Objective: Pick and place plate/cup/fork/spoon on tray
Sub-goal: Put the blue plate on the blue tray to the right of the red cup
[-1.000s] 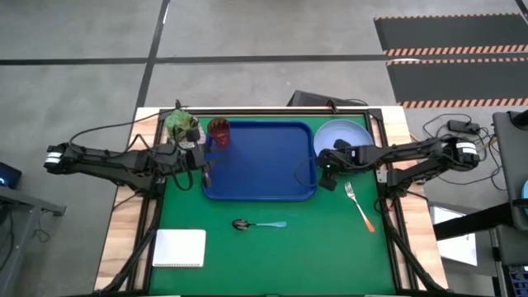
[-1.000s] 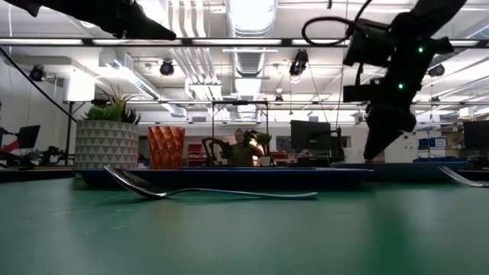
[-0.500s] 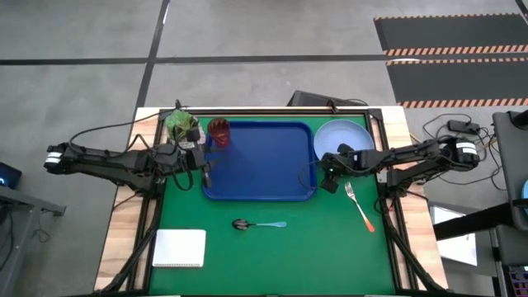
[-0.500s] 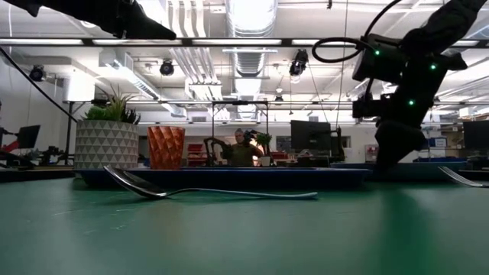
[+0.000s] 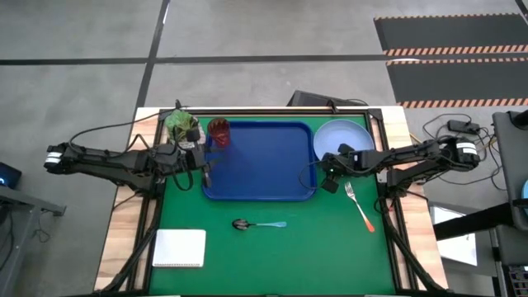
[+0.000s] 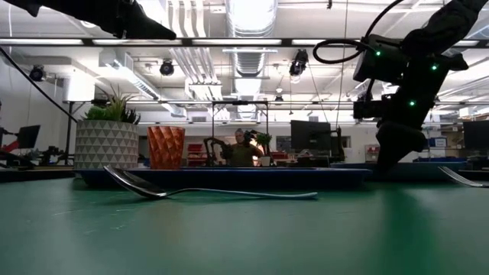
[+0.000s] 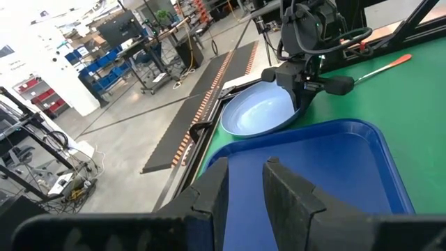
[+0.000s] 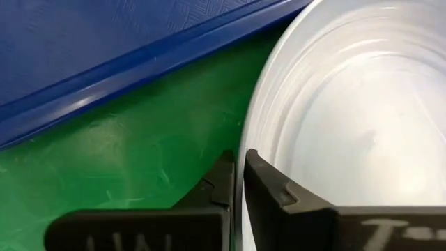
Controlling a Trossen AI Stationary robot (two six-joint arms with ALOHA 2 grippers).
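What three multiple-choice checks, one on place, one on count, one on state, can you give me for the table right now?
1. Where is the cup?
A. In the tray's corner
B. On the plate
C. Beside the notepad

2. How many task items lie off the tray?
A. One
B. Two
C. Three

3. What is the right gripper doing?
A. Hanging open above the spoon
B. Closed on the plate's rim
C. Holding the fork

Answers: 1 A, the high view shows it inside the rim; 2 C, plate, fork and spoon lie outside; 3 B, the right wrist view shows fingers pinching the rim.
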